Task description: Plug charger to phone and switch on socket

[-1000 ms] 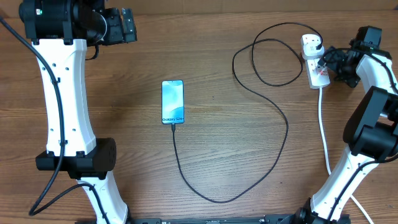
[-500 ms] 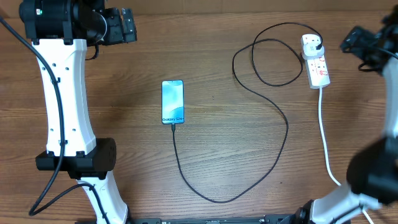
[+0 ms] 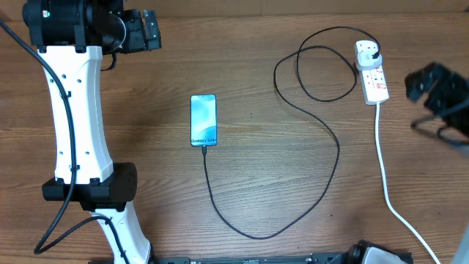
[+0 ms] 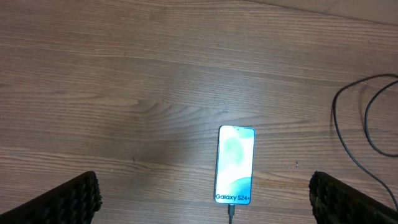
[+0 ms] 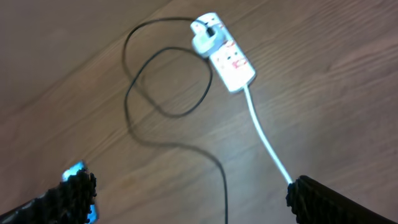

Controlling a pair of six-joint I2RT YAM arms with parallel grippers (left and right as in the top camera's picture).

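Note:
The phone (image 3: 204,120) lies flat mid-table with its blue screen lit; it also shows in the left wrist view (image 4: 236,164). The black charger cable (image 3: 322,132) has its tip in the phone's near end, loops across the table and ends in a plug on the white socket strip (image 3: 371,72), also in the right wrist view (image 5: 225,54). My left gripper (image 4: 205,199) is open and empty, high at the far left (image 3: 150,30). My right gripper (image 5: 189,199) is open and empty, blurred at the right edge (image 3: 425,84), apart from the socket.
The socket's thick white cord (image 3: 384,169) runs down the right side toward the table's front edge. The left arm's white links (image 3: 77,125) stand along the left side. The wooden table (image 3: 132,147) carries nothing else.
My right gripper has drawn away from the socket strip, moving right and toward the front; the right arm is now mostly out of the overhead view. The left arm, phone and cable have not moved.

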